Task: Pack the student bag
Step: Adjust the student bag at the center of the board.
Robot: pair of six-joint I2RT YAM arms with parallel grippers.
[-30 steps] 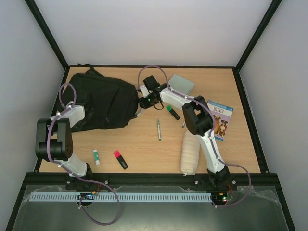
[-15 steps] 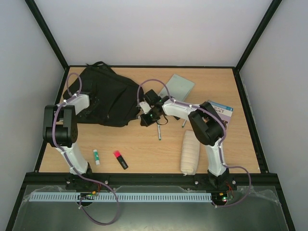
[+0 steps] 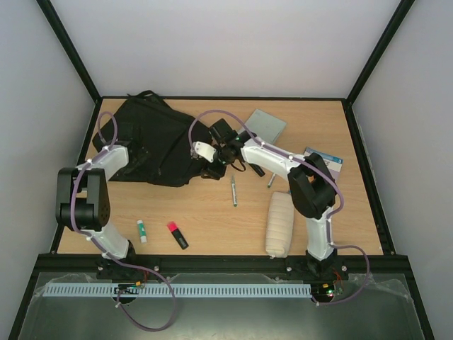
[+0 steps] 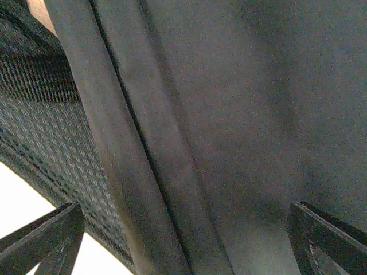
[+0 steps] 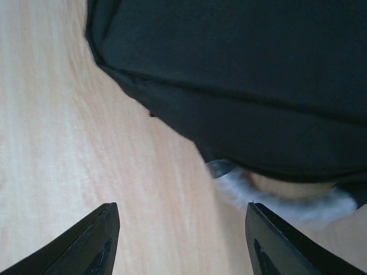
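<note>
One black student bag [image 3: 152,138] slumps upper left on the table [image 3: 347,212]. Left gripper [image 4: 183,246] gapes wide over its fabric, holding nothing; right gripper [image 5: 183,243] parted, empty. One pouch [image 3: 279,225], two pens [image 3: 233,191], one booklet [image 3: 328,157], title seemingly unreadable.

Pale wood-grain counter [image 3: 212,216] at centre, black rim [image 3: 226,98] around it, plain white back wall [image 3: 226,42] at 12 o'clock, left wall [image 3: 32,142] at 9 o'clock, right wall [image 3: 421,142] at 3 o'clock, black frame struts [image 3: 69,51] slanting along the back corners, grey metal ledge [image 3: 226,319] with a white slotted rail [image 3: 212,290] at 6 o'clock, soft even light.
</note>
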